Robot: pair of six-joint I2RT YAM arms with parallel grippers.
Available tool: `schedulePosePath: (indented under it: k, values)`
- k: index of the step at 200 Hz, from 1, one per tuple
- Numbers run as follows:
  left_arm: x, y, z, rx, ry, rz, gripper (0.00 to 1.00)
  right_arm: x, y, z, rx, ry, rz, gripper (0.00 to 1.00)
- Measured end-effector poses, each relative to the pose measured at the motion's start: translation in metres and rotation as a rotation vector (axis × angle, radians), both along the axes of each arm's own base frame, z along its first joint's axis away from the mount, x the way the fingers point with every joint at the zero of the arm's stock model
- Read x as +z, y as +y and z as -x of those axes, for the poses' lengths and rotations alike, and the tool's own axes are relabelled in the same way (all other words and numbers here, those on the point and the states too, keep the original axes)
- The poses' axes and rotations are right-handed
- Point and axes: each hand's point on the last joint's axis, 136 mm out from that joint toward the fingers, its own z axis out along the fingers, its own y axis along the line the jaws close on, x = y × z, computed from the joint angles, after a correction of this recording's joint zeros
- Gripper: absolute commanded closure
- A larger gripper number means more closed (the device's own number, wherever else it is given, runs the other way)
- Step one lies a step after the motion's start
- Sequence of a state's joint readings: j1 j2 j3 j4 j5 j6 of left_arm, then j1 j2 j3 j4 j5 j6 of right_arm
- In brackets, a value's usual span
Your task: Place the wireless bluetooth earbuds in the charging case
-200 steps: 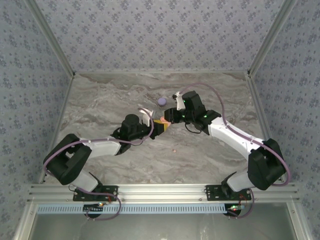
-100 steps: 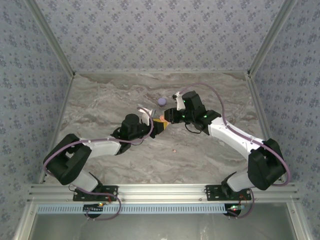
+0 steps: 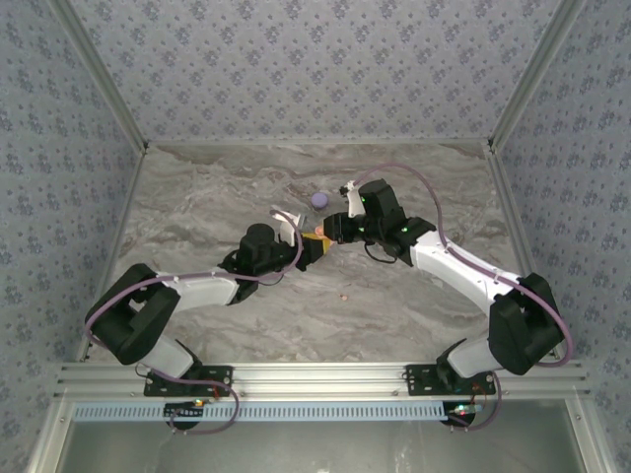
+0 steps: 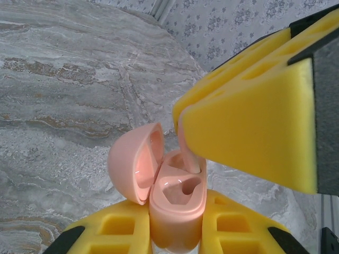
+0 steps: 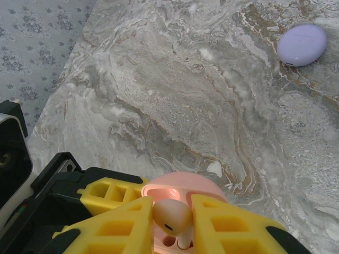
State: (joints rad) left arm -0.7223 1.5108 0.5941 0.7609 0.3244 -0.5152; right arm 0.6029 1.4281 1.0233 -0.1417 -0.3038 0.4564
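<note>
We see flowery walls [image 3: 315, 69] around a grey, stone-look table [image 3: 197, 197]. From the top, the left arm [image 3: 187, 291] and the right arm [image 3: 463, 271] both reach in. They meet near the middle of the table, a bit toward the back.

The left fingers [image 4: 230, 227] are soft yellow foam. They are pinching the pink case [image 4: 177, 211] by its lower part, one on each side. The case stands up with its lid flipped open to the left. The left wrist view lets us look into it: the inside is shiny pink, with a hole for a bud. The right wrist view looks down on the same case from the other side, so there we see its round pink rim past the yellow foam.

The right fingers [image 5: 235, 222] are yellow too. They are pressed close on the pink earbud [image 5: 172, 214] and hold it right over the open case. In the left wrist view a thin pink stem pokes down from under the right fingers to the top of the case. We cannot tell how far in it is.

The purple case [image 5: 302, 45] lies shut on the table. From the top it sits just behind the fingers. A tiny pink bit [image 3: 342, 295] lies by itself on the table, nearer to the arm bases.
</note>
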Motion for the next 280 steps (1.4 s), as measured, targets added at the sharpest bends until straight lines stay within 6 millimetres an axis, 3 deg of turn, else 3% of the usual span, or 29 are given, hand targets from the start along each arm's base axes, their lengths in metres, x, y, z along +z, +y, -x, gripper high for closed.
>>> schedulePosePath:
  k: [97,171,246,280]
  values:
    - [0.005,0.001,-0.001,0.008,-0.009,0.009,0.87,0.0,0.002,0.003,0.015,0.008,-0.007,0.75]
    - [0.007,0.002,-0.001,0.011,-0.014,0.01,0.87,-0.001,0.004,0.006,0.03,0.013,-0.007,0.68]
    - [0.005,0.001,0.003,-0.005,-0.032,-0.02,0.88,-0.004,0.004,0.011,0.048,0.02,0.023,0.52]
    - [0.013,0.002,0.006,-0.018,-0.082,-0.035,0.88,0.005,-0.001,0.015,0.044,0.001,0.066,0.48]
